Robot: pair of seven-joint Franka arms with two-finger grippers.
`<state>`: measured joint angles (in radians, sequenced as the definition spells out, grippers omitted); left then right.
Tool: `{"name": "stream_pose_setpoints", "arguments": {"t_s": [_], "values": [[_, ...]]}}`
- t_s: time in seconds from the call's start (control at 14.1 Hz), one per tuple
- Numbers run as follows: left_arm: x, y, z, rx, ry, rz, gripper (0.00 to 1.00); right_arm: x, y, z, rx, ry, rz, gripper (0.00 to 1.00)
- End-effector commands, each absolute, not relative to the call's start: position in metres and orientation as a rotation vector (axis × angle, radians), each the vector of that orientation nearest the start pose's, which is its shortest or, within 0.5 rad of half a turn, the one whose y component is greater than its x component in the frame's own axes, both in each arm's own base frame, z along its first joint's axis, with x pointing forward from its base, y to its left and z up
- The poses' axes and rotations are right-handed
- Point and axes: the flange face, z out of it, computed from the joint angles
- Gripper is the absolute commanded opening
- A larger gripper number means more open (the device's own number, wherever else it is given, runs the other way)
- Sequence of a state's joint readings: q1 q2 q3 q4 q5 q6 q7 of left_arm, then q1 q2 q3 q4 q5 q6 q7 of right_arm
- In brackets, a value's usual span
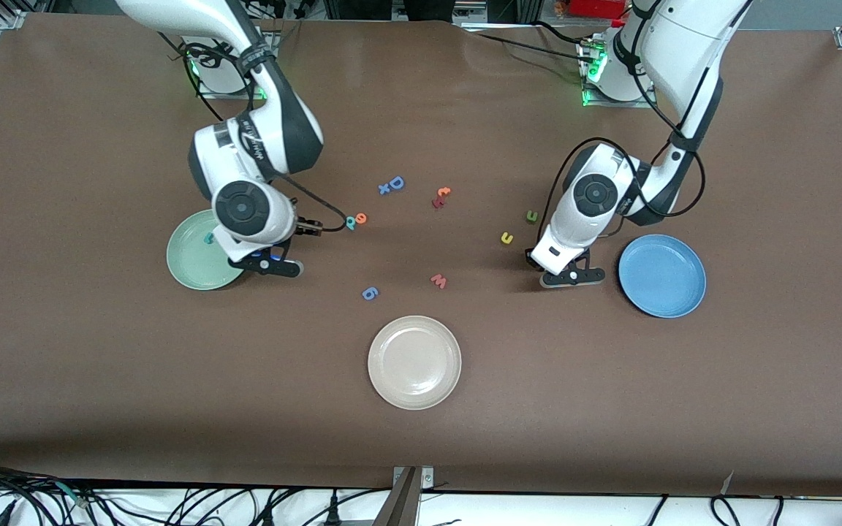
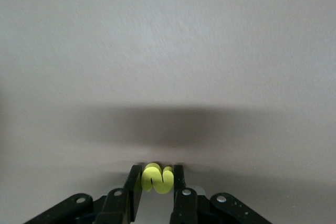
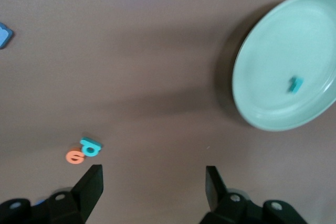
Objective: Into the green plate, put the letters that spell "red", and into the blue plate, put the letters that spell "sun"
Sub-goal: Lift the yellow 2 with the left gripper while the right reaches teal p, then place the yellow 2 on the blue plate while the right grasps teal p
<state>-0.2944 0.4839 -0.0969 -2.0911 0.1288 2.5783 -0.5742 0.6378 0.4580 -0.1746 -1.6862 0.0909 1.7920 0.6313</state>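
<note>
In the left wrist view my left gripper [image 2: 157, 176] is shut on the yellow "s" [image 2: 158, 178], low at the table surface. In the front view this gripper [image 1: 563, 276] sits between the yellow "u" [image 1: 507, 237] and the blue plate [image 1: 662, 275], and it hides the "s". The green "n" [image 1: 531, 216] lies beside the "u". My right gripper [image 3: 152, 177] is open with nothing between its fingers. It hangs [image 1: 275, 264] by the rim of the green plate [image 1: 191, 256], which holds the teal "r" [image 1: 209, 237]. The orange "e" [image 1: 361, 218] and teal "d" [image 1: 351, 222] touch each other on the table.
A beige-white plate [image 1: 414, 361] stands nearest the front camera at mid-table. Loose letters lie in the middle: a blue "D" [image 1: 396, 183], red letters [image 1: 441, 197], a red "w" [image 1: 438, 280] and a small blue letter [image 1: 370, 294].
</note>
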Motion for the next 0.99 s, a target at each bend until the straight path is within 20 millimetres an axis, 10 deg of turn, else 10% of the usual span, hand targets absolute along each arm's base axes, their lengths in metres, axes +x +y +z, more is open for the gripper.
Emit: {"name": "stream_pose_setpoints", "arguments": {"t_s": [0.0, 0.35, 0.92], "values": [[0.548, -0.201, 0.220, -3.074, 0.002, -0.049, 0.00, 0.529, 0.327, 0.307, -3.250, 0.527, 0.450, 0.87], [0.562, -0.153, 0.258, -3.036, 0.199, -0.056, 0.00, 0.484, 0.347, 0.282, -3.185, 0.680, 0.336, 0.87], [0.565, -0.093, 0.262, -2.973, 0.563, -0.022, 0.04, 0.435, 0.335, 0.225, -2.999, 0.976, 0.108, 0.83]]}}
